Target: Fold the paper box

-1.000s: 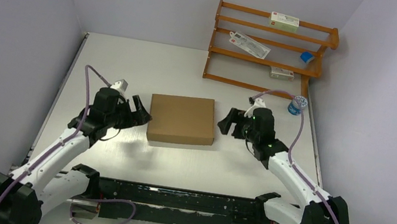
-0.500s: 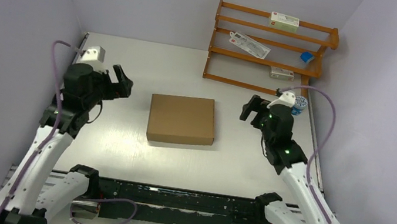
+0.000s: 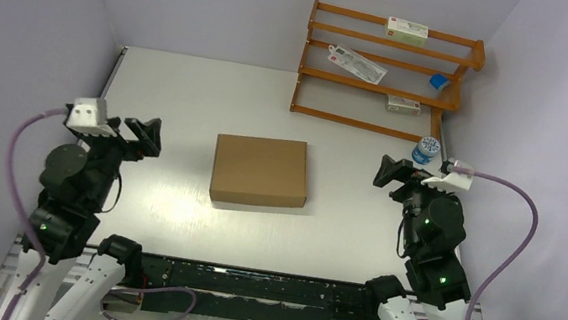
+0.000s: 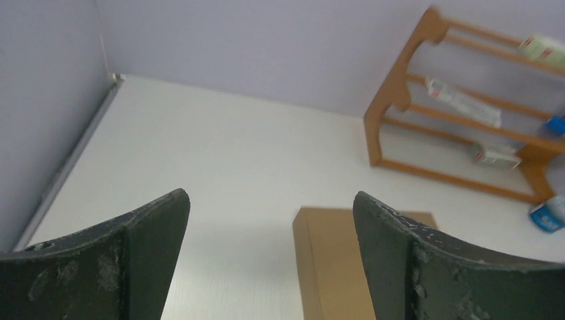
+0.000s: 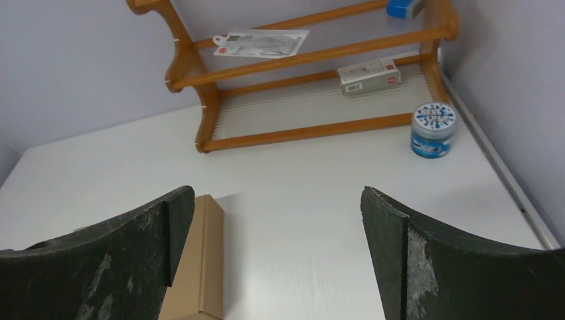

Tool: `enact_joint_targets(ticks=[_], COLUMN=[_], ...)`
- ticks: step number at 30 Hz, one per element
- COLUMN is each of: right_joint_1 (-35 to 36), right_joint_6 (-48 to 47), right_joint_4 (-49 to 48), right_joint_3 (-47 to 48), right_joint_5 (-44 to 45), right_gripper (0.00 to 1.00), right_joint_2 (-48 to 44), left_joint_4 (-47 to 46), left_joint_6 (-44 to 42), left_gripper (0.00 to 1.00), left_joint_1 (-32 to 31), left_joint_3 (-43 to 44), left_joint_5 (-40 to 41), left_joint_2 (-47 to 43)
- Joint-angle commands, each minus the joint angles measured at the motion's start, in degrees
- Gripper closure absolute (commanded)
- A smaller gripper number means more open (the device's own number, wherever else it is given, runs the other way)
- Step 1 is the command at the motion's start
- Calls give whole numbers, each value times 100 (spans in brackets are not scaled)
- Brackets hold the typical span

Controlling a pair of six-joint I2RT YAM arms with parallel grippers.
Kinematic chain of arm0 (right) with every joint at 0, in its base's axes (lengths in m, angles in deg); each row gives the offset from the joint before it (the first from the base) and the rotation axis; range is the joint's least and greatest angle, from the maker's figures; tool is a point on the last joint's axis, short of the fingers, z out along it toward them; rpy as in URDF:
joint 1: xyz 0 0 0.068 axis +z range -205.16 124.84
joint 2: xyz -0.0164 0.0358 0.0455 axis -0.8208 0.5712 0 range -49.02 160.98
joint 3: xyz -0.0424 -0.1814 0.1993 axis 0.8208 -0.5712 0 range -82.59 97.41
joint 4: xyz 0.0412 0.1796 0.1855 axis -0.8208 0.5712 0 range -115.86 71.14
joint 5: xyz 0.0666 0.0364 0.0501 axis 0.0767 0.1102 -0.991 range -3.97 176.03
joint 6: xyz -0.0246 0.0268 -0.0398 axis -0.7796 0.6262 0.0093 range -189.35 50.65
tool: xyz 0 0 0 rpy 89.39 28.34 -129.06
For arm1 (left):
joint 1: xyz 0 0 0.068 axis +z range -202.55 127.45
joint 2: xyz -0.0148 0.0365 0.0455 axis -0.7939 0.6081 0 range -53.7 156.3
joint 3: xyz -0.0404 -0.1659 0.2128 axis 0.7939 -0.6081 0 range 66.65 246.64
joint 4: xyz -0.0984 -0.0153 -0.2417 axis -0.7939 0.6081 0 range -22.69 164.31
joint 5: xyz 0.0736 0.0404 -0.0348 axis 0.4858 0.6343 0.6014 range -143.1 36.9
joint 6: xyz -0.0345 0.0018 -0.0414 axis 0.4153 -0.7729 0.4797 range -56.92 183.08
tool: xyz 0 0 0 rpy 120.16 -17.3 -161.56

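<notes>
The paper box (image 3: 260,171) is a plain brown cardboard box, closed and lying flat in the middle of the table; nothing touches it. My left gripper (image 3: 142,132) hangs open well to the left of it, with bare table between. My right gripper (image 3: 392,173) is open too, off to the box's right. In the left wrist view the box's left side (image 4: 333,267) shows between the spread fingers of the left gripper (image 4: 271,195). The right wrist view has the box's right edge (image 5: 200,267) beside the left finger of the right gripper (image 5: 278,190).
A wooden rack (image 3: 387,69) stands at the back right with small white cartons (image 3: 406,31) and a blue item on its shelves. A blue-lidded jar (image 3: 425,150) sits beside it near the right wall. Walls close in the table on the left, back and right.
Both arms have drawn back from the box's sides, outward and upward. Their jaws have spread wider.
</notes>
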Motion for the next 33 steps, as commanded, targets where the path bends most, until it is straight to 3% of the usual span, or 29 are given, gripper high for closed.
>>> enact_joint_targets(ticks=[1, 33], right_joint_1=[-10, 37], right_joint_6=[-239, -166], right_joint_4=[-7, 13], right_joint_3=[-334, -299], right_joint_5=[371, 322], right_gripper=[0, 0], right_joint_2=[-350, -288], left_joint_4=[-347, -268], left_joint_6=[109, 56], left_gripper=[3, 3], left_joint_1=[-48, -66], left_joint_3=[-743, -873], left_joint_5=[-11, 98], left_joint_2=[-163, 77])
